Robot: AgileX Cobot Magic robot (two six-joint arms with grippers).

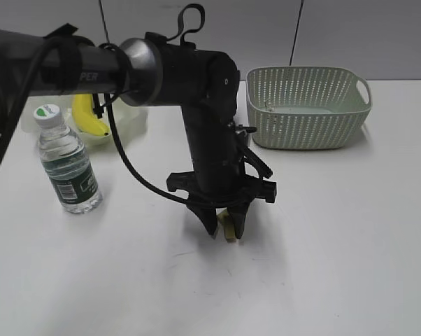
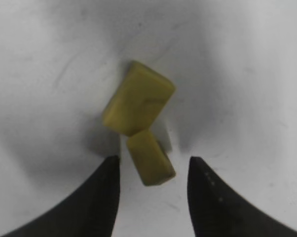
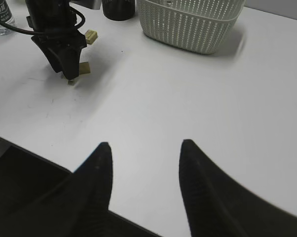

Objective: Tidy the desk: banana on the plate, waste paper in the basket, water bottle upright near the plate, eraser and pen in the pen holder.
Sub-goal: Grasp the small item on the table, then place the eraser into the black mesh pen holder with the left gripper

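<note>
**Hovering over two eraser pieces, left jaws apart**

Looking at the exterior view first, we count one water bottle (image 1: 68, 164) standing upright at left on the desk (image 1: 336, 245), one banana (image 1: 90, 119) lying in the plate (image 1: 130, 120) behind it, and one basket (image 1: 308, 105) at back right. We see one arm reaching in from the left, its left gripper (image 1: 226, 225) pointing down at the desk centre with a yellowish eraser (image 1: 229, 227) bit showing between the fingers. We cannot tell from here if it touches them.

Left wrist view: we count two olive-yellow eraser pieces, a larger one (image 2: 138, 98) and a smaller one (image 2: 150, 158), touching each other end to corner. Jaws stand about half open; the smaller piece sits between the two tips with gaps on both sides, nothing clamped.

Right wrist view: the right gripper (image 3: 144, 168) hangs near the desk's front edge, jaws about half open, nothing between them. We see the one basket at the back, a dark cup, likely the pen holder (image 3: 118, 9), cut off at the top edge, and two eraser bits by the left gripper.
</note>
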